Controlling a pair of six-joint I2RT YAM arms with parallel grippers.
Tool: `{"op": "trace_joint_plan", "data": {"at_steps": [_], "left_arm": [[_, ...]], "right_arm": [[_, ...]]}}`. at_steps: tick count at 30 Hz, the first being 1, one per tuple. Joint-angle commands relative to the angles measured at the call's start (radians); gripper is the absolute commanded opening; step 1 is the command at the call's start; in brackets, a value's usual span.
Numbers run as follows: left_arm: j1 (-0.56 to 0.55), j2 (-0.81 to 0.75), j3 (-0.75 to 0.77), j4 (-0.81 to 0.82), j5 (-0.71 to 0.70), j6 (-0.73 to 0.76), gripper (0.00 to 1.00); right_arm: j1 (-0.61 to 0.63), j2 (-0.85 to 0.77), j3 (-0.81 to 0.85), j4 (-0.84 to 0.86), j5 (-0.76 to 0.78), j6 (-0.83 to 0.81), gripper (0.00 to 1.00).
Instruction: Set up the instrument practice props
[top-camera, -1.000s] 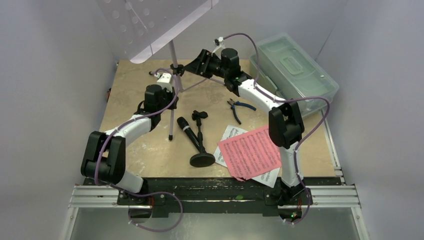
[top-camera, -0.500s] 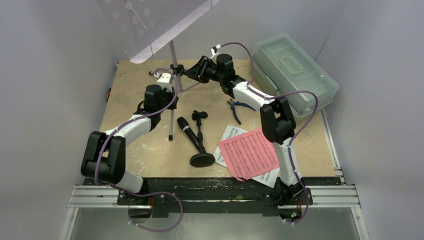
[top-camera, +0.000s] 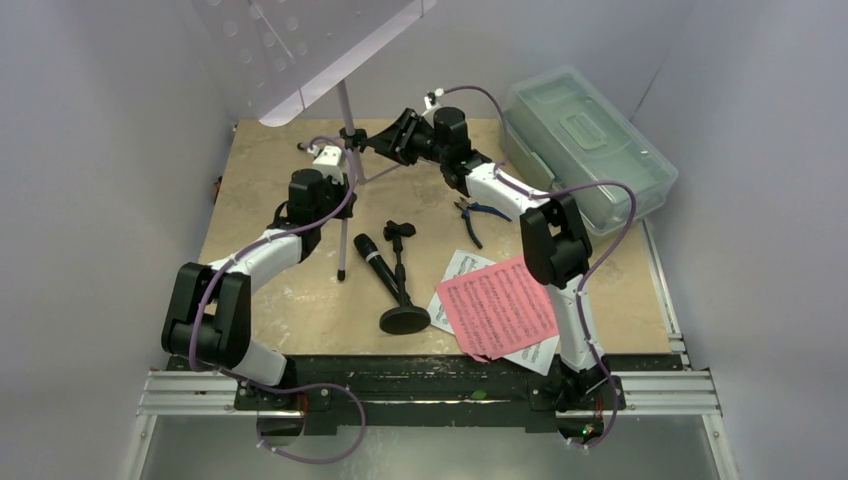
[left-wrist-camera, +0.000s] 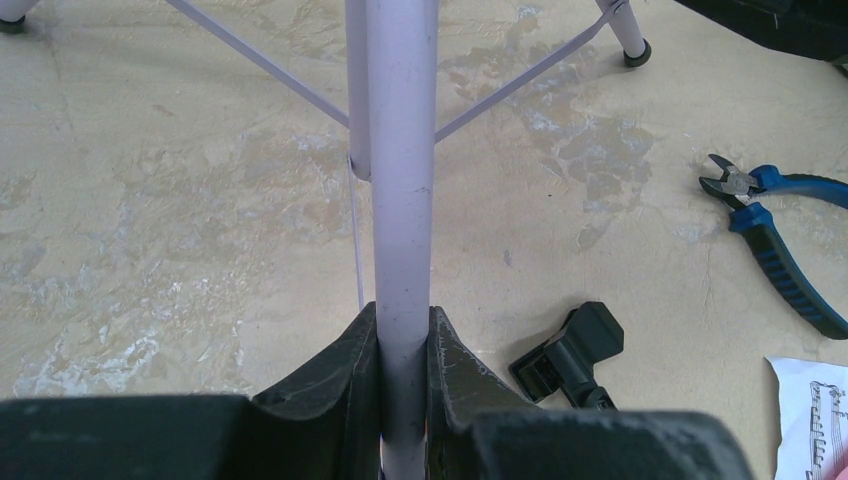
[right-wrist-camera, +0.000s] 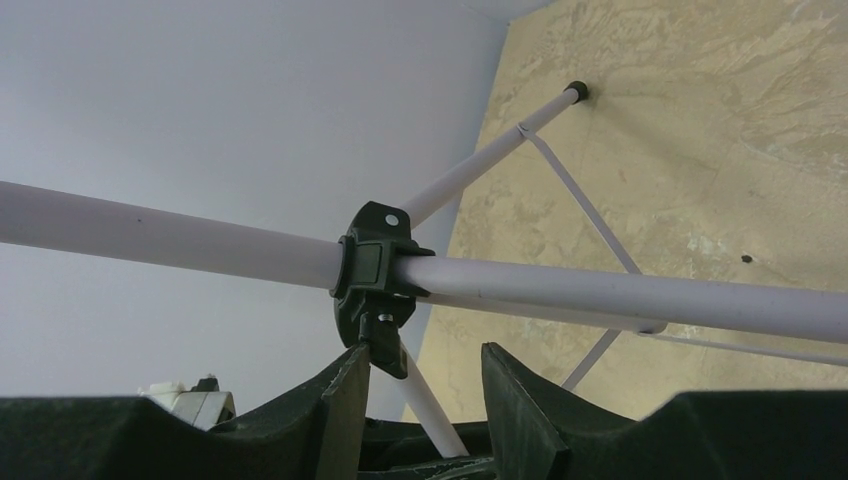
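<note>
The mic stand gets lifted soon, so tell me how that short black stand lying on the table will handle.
The mic stand is probably bottom-heavy: its wide round base dwarfs the thin rod, so gripped mid-rod the base end would likely sag. Lying on its side, it may swing in an arc if pushed, and could nudge the microphone right beside it.

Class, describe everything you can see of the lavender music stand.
The music stand is lavender, seemingly painted metal tubing, standing upright on three black-tipped legs with thin braces. Its hole-punched tray tilts overhead. A black clamp collar rings the pole. The left gripper clamps the pole; the right gripper brackets the collar's knob.
</note>
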Motion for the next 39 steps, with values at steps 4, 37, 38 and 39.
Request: {"op": "trace_joint_plan", "data": {"at_steps": [4, 37, 38, 39], "left_arm": [[0.002, -0.014, -0.006, -0.086, 0.007, -0.035, 0.0], [0.002, -0.016, -0.004, -0.08, 0.019, -0.045, 0.0], [0.002, -0.017, -0.004, -0.08, 0.019, -0.045, 0.0], [0.002, -0.018, -0.005, -0.08, 0.019, -0.045, 0.0]], "right_arm": [[0.005, -0.018, 0.061, 0.082, 0.026, 0.028, 0.47], [0.016, -0.111, -0.137, 0.276, 0.053, 0.029, 0.64], [0.018, -0.098, -0.12, 0.271, 0.05, 0.037, 0.63], [0.022, -0.082, -0.102, 0.27, 0.047, 0.045, 0.62]]}}
